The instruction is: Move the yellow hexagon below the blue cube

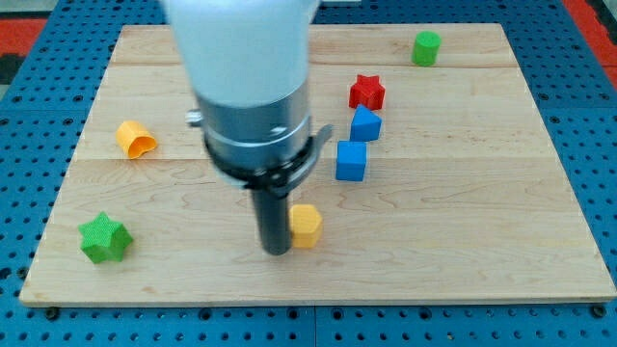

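Right beside my tip point(277, 251), on its view-right side, sits the yellow hexagon point(306, 226); looks touching or nearly so, rod edge hides the contact line. No jaws on this rig, so nothing opens or closes and nothing is held: the rod can only shove.

Blue cube point(351, 160) is up and to the view-right of tip, clear of hexagon. A second blue block point(365, 124), shape unclear, sits just above the cube, and a red star point(366, 92) above that. Well away: orange block point(135, 139) up and view-left of tip, green star point(103, 238) far view-left, green block point(426, 47) far toward view's top right, all on the wooden board point(482, 241).

Judgement: hexagon needs approx. a short slide toward view's right to end under the cube.

Risks:
- Contact is off-centre on a faceted side, so hexagon may spin and slip off tip instead of translating.
- Any upward drift in push, and hexagon bumps the cube, which would move the ref. block.
- Overshoot to the right puts it past the cube's column.
- Arm body blocks much of the view near tip; alignment hard to verify.
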Robot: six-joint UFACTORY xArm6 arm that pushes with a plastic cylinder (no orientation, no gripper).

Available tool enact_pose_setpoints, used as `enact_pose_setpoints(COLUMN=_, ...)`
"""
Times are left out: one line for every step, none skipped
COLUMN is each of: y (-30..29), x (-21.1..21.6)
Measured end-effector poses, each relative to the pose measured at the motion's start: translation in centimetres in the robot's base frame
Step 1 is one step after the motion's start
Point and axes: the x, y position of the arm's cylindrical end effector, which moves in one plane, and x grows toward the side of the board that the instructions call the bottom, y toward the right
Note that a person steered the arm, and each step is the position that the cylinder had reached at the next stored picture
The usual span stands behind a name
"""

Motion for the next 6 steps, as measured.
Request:
enact_pose_setpoints(y=2.6, x=-1.9)
enact_pose_setpoints(y=3.0, x=0.7)
enact_pose_setpoints(y=4.3, x=2.3)
enact_pose_setpoints(y=4.4, x=0.6)
enact_pose_setpoints(y=5.4, x=-0.3)
enact_pose_setpoints(y=7.0, x=0.2)
